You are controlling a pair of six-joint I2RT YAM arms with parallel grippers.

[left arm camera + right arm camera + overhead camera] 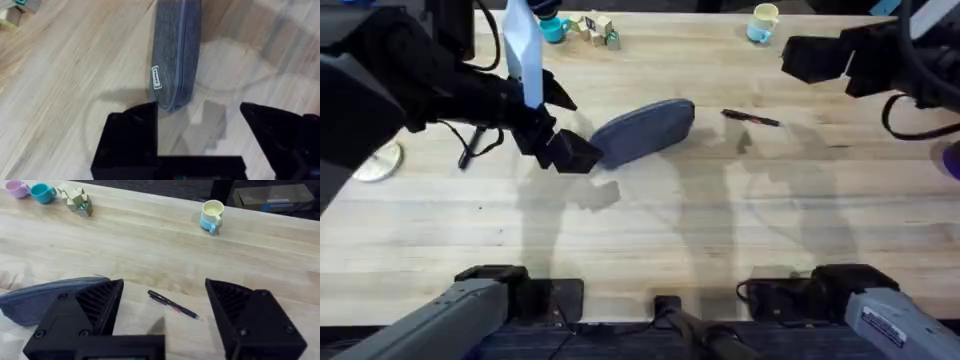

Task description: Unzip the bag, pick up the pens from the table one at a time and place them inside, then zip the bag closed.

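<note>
The grey-blue bag [645,128] lies slanted at mid-table, its top zipper [182,45] looking shut along the whole length. My left gripper [575,125] is at the bag's left end, open; in the left wrist view the bag [175,50] ends just ahead of the gap between the fingers [132,135]. One dark pen [750,118] with a reddish part lies on the table [650,230] to the right of the bag. My right gripper [802,58] hovers open, above and to the back right of the pen [174,305]. The bag [45,297] also shows there.
Along the back edge stand a teal cup [552,28], small wooden blocks [595,28] and a yellow-and-blue mug [762,22]. A pale round object [380,162] sits at the left edge and a purple thing [952,160] at the right edge.
</note>
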